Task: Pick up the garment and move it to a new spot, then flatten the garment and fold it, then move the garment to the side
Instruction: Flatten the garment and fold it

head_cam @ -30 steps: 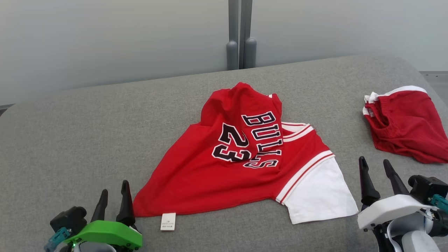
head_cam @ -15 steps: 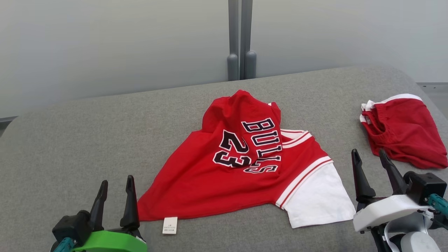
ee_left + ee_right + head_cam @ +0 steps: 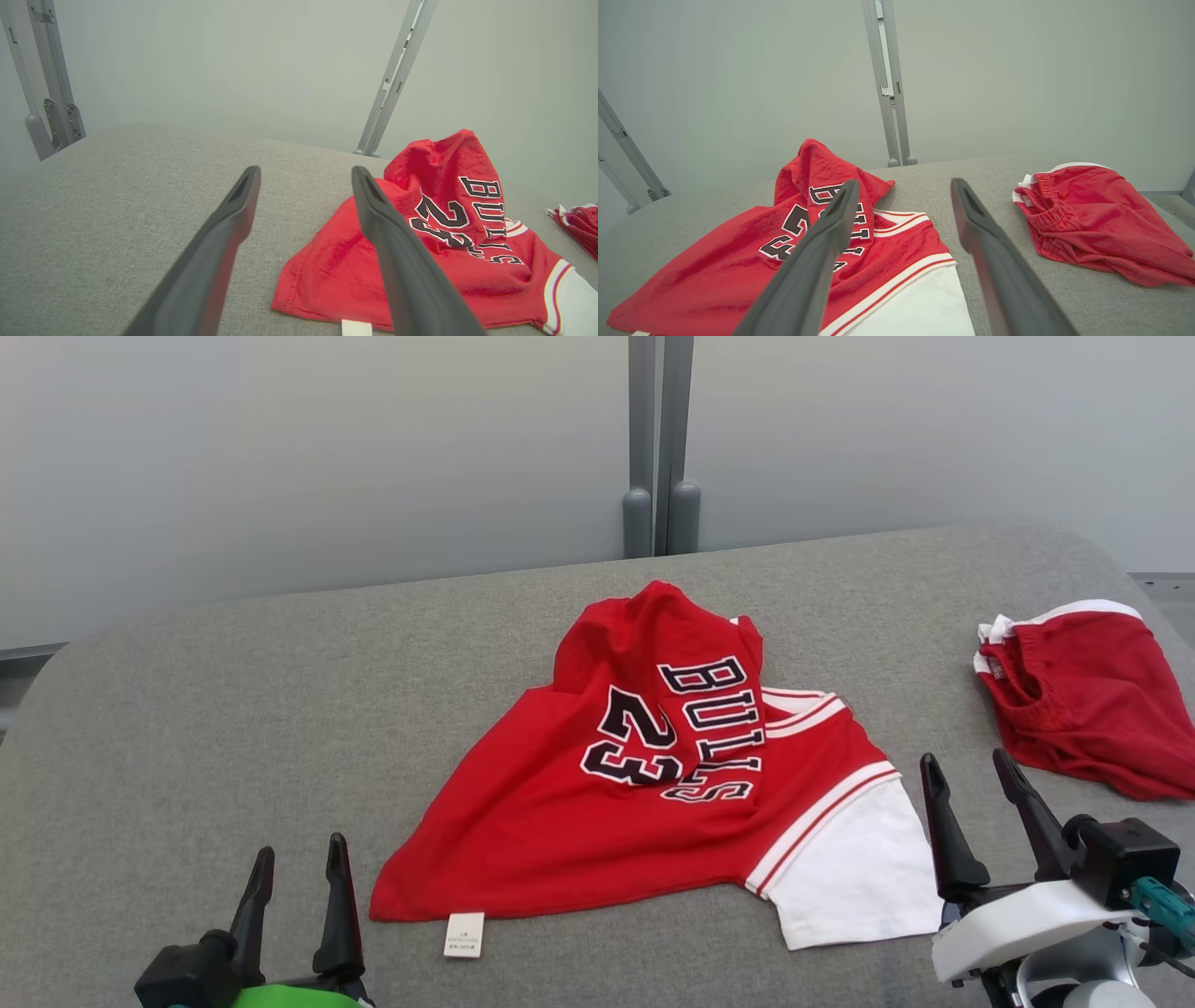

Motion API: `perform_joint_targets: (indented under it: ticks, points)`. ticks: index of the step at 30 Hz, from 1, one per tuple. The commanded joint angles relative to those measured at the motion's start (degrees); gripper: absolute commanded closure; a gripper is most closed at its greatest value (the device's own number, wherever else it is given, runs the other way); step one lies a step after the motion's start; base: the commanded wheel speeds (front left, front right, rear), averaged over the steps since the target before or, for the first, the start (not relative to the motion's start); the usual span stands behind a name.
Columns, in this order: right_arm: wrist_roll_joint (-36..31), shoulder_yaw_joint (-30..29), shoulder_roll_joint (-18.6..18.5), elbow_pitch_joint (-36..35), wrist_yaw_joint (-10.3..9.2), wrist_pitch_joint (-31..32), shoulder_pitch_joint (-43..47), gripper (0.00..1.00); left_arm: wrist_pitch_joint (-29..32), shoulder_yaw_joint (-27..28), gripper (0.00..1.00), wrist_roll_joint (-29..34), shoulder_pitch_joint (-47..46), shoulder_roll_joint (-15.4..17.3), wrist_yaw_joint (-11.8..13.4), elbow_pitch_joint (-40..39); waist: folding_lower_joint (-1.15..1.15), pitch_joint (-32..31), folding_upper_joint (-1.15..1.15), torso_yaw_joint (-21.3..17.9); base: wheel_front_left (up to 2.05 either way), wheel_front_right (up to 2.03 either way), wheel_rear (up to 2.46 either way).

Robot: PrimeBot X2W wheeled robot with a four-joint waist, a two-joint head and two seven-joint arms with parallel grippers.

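Head view, looking down on a grey fabric surface [image 3: 233, 709]. Spread across its middle, a red jersey [image 3: 560, 821] lettered "BULLS 23", rumpled, upper part bunched into a peak, white sleeve [image 3: 850, 868] lying flat on the jersey's right side, small white label [image 3: 464, 934] poking out under its near hem. Just beside the jersey's near left corner, left end effector [image 3: 301, 847], fingers spread wide, holding nothing. Close to the right of the white sleeve, right end effector [image 3: 964, 761], likewise spread wide and empty. Well apart from the jersey, farther right, crumpled red shorts [image 3: 1092, 709] with white trim. Beyond the jersey, two grey metal posts [image 3: 661, 448] against a pale wall.
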Motion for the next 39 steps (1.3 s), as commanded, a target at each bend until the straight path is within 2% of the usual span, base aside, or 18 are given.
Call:
perform_joint_targets:
  ticks: [1,25,32,39]
  points:
    - [0.5,0.2,0.0,0.2,-0.02,-0.3,0.3,0.00,-0.1,0.0,0.00,0.4,0.9,0.3,0.2,0.0,0.00,0.0,0.00,0.1,0.00,0.00,0.00]
    - [1.6,0.8,0.0,1.4,-0.02,-0.4,-1.7,0.00,1.7,-2.1,0.00,0.7,-0.7,0.9,0.9,0.6,0.00,1.0,0.00,0.2,0.00,0.00,0.00]
    - [5.7,-0.9,0.0,2.8,-0.02,1.4,-0.9,0.00,2.0,-2.9,0.00,0.8,-1.1,0.8,1.0,0.9,0.00,2.0,0.00,0.1,0.00,0.00,0.00]
    - [12.0,-4.4,0.0,9.2,-0.02,4.7,1.7,0.00,1.9,-3.7,0.00,0.9,-1.8,0.6,0.9,1.2,0.00,3.7,0.00,0.4,0.00,0.00,0.00]
